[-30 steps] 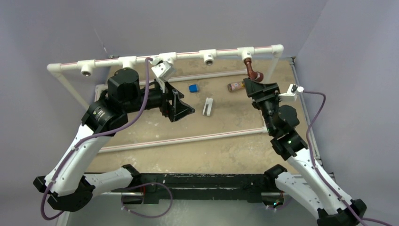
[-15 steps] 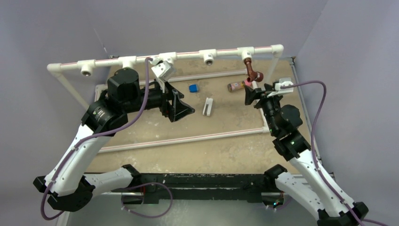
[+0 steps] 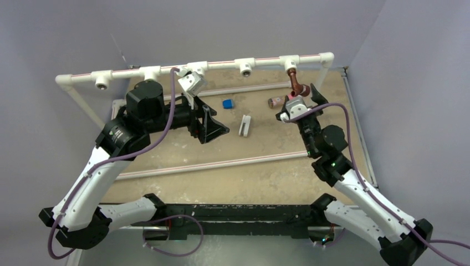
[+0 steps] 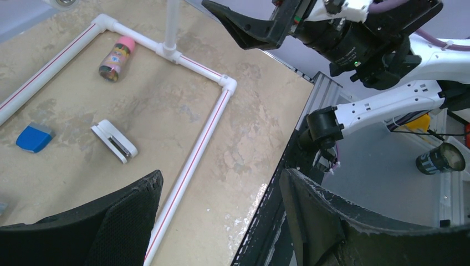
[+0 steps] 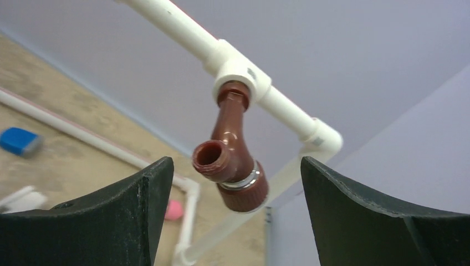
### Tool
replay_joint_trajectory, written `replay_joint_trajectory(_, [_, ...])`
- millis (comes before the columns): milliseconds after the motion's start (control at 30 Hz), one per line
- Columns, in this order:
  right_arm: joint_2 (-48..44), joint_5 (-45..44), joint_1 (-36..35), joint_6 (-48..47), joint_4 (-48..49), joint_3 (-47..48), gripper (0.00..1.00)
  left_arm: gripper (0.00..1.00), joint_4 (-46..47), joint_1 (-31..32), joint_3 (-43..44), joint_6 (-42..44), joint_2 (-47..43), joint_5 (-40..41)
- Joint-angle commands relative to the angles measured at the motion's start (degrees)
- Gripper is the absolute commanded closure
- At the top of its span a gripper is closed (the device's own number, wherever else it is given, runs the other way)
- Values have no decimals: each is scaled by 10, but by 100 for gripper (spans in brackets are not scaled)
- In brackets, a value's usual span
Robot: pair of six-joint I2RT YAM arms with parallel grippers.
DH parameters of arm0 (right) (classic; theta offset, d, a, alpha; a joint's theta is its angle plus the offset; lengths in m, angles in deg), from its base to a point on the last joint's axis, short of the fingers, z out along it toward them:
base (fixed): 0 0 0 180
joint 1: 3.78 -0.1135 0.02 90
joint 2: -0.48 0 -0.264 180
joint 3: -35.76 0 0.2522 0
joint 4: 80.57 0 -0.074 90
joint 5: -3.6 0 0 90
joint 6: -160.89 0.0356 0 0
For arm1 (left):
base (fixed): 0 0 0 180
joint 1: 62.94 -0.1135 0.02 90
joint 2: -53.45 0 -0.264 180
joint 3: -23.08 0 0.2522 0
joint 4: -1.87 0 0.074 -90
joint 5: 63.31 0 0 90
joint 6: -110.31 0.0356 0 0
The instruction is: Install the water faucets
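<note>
Now the right gripper (image 5: 233, 163) has rolled and spread wide, empty; the brown faucet (image 3: 296, 84) hangs untouched between its jaws, seated in the pipe fitting (image 3: 289, 62) at one o'clock, apparently installed. Left gripper (image 4: 221, 183) gapes empty.

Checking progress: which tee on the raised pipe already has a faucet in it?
The rightmost tee, beside the corner elbow: the reddish-brown faucet hangs from its socket. No faucet shows on the other tees.

Soft, even overhead light, faint shadows, sharp frames (near fingers (image 5: 354, 221) slightly blurred, dark).
</note>
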Motion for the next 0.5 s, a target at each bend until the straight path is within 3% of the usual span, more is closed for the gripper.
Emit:
replay_joint_trajectory(0, [18,-73,-3,-186,156,-30,14,23,18,3,2,6,-11,2])
replay_joint_trajectory(233, [51,-66,-6,-214,222,-34,21,23,22,3,0,1,-10,-3])
replay_joint_trajectory(467, [79,-91,-6,-198,231,-23,54,23,20,3,1,0,-11,-4])
